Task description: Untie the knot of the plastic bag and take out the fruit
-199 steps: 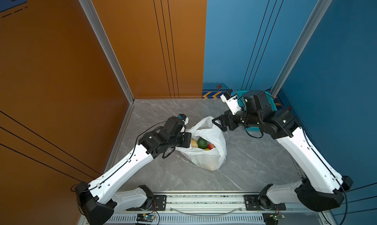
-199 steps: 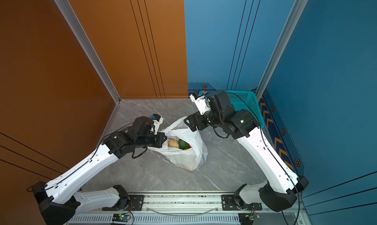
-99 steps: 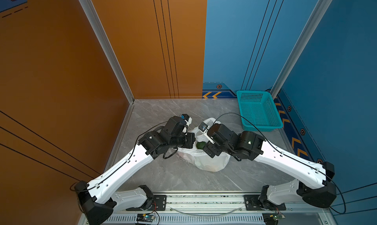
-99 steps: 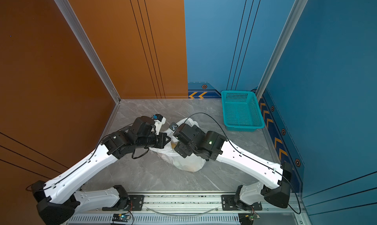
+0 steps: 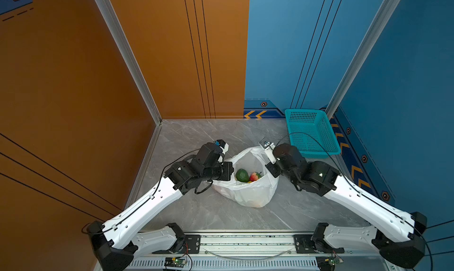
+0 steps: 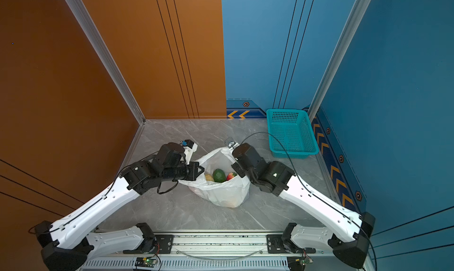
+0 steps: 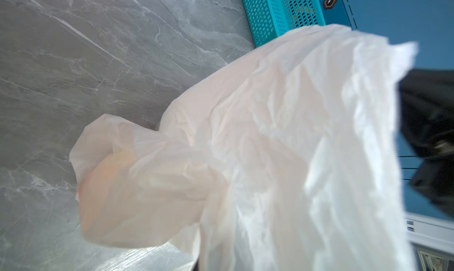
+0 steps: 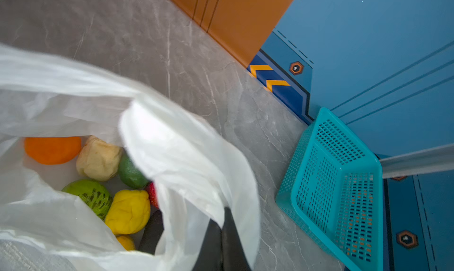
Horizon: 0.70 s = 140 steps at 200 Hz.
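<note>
Your left tool is closed on the left rim of the bag. Your right tool is pinched shut on the opposite rim, so the mouth stands spread between them. No knot shows, and it looks undone. The bag sits on the table between the two arms, with the fruit lying loose at its bottom. The basket stands empty near the right arm.

The step in hand, as I read it, is opening the mouth wide enough to reach in. Draw the two rims apart gently and level, not upward. The film is thin, and a lift could tear it or tip the fruit out. When you free the right tool to pick, hold the other rim firm with the left.
</note>
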Motion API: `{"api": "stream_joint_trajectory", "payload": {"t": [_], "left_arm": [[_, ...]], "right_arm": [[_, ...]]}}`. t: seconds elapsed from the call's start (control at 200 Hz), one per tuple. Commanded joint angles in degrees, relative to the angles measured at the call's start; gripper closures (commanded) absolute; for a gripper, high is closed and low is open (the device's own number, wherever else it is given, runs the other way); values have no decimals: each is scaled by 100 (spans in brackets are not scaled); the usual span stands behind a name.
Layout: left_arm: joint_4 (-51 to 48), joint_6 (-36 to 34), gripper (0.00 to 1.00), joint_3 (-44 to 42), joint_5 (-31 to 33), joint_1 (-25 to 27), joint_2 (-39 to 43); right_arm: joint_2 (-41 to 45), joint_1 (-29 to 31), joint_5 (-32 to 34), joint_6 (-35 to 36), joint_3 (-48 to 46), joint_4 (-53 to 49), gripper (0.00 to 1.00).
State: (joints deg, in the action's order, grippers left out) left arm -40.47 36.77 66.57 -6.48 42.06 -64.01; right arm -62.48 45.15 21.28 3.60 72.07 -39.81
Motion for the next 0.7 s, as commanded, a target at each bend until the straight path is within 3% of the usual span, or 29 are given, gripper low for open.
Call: {"api": "stream_joint_trajectory", "payload": {"t": [0.0, 0.19, 0.32, 0.401, 0.436, 0.541, 0.596, 0.696], "left_arm": [[127, 127, 100, -281, -165, -228, 181], [178, 212, 100, -434, -424, -478, 187], [188, 249, 100, -395, -522, -508, 148], [210, 282, 100, -351, -567, -511, 101], [269, 302, 100, -338, -629, -511, 82], [422, 357, 100, -292, -807, -515, -25], [422, 341, 100, -214, -871, -514, -93], [417, 348, 100, -120, -897, -523, -160]], "right_arm": [[702, -1147, -1520, -621, -379, -263, 100], [798, -2587, -2563, -902, -779, -760, 100], [636, -2897, -2835, -1105, -1024, -770, 100], [560, -2906, -2660, -1189, -1059, -783, 100], [532, -2914, -2615, -1186, -1026, -820, 93], [509, -2930, -2589, -1152, -578, -1187, 49], [507, -2899, -2639, -1148, -136, -1513, 41], [495, -2643, -2903, -1200, 730, -2046, 36]]}}
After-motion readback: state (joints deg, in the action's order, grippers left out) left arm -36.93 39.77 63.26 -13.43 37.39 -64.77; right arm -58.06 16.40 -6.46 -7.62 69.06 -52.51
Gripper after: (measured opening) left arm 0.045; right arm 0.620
